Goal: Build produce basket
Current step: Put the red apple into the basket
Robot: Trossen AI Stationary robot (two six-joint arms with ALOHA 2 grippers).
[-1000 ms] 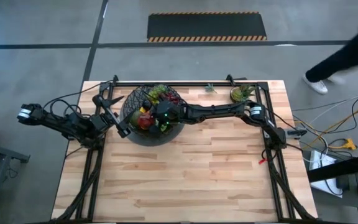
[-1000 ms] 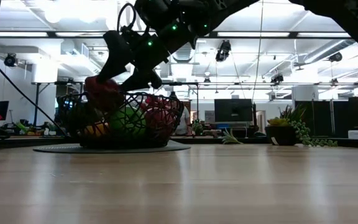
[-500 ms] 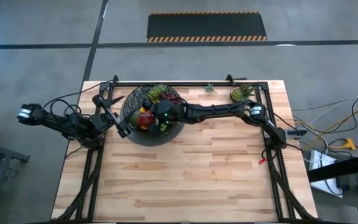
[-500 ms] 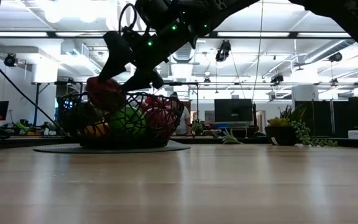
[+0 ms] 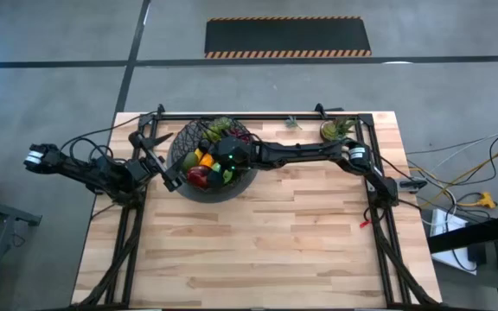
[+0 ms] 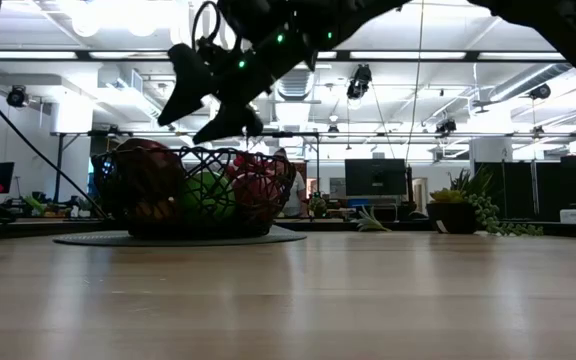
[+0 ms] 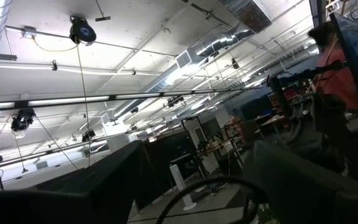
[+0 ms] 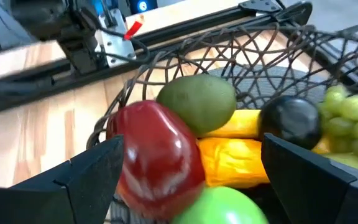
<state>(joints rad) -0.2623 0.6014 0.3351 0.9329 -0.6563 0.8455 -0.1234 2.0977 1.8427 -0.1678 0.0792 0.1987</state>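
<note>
In the low view, bare wooden table (image 6: 368, 300) fills the near ground, and beyond it the basket (image 6: 196, 195) of black wire mesh stands on a dark round mat (image 6: 78, 239) near the table's far edge. Just above the basket's rim hangs the right gripper (image 6: 205, 108), its two dark fingers spread apart and holding nothing. From that arm's wrist the produce shows heaped inside the bowl: a red apple (image 8: 157, 155) lying between the fingers, a green apple (image 8: 225, 205) beside it, an olive-green pear (image 8: 197, 102) behind, a yellow banana (image 8: 241, 124), an orange piece (image 8: 235, 162), a small black fruit (image 8: 291, 121) and green grapes (image 8: 353, 118) toward the mesh wall. From above, the right arm reaches across from the table's right side to the basket (image 5: 201, 186), while the left gripper (image 5: 158, 160) waits just beside the basket's left rim, fingers apart and empty. Farther back, a small leafy potted plant (image 5: 334, 130) sits by the far right corner.
</note>
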